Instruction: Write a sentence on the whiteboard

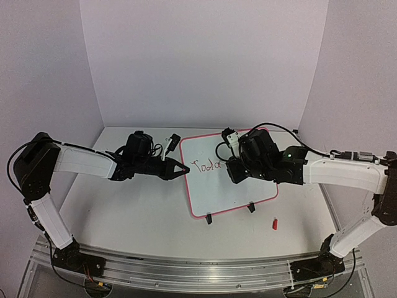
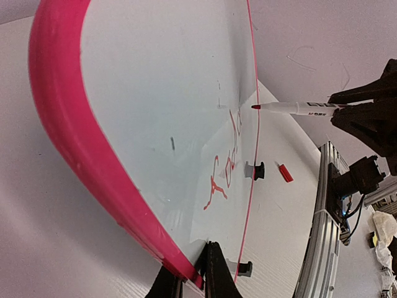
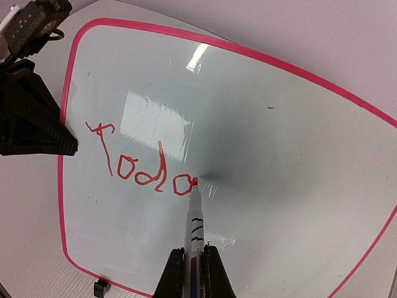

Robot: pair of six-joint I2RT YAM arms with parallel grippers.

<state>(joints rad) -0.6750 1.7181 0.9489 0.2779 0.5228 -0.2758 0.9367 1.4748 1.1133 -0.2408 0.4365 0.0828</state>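
Observation:
The whiteboard [image 1: 217,194], glossy white with a thin red-pink frame, leans on a stand at mid-table. My left gripper [image 1: 184,169] is shut on its left edge; in the left wrist view the fingers [image 2: 220,276] pinch the pink frame [image 2: 68,143]. Of the sentence [image 3: 139,164], red letters reading "Toda" show on the board's left half. My right gripper [image 3: 193,264] is shut on a white marker [image 3: 195,223]. The marker's red tip touches the board at the last letter. From the left wrist view the marker [image 2: 291,108] points at the board from the right.
A red marker cap [image 1: 273,223] lies on the table to the right of the board's near corner. The stand's black feet [image 1: 208,218] stick out under the near edge. White walls close in the table at the back and sides, and a metal rail [image 1: 186,270] runs along the front.

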